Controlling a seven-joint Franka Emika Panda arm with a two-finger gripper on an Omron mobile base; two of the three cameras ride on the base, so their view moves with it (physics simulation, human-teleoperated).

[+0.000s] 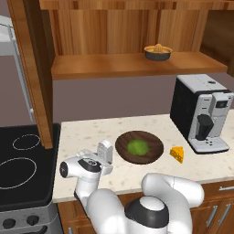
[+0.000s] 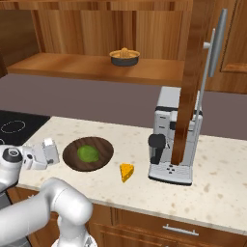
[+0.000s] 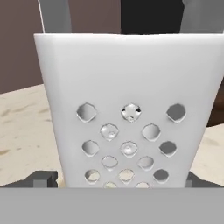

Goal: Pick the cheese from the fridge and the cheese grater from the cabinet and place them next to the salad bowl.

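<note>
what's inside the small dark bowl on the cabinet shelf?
The small dark bowl on the cabinet shelf holds an orange-yellow rounded item poking above the rim. The bowl's wall hides its lower part and anything beneath it.

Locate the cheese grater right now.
The cheese grater stands on the speckled counter just left of the salad bowl in the left base view, directly in front of the open pincer; the cheese lies on the bowl's right side.
</note>
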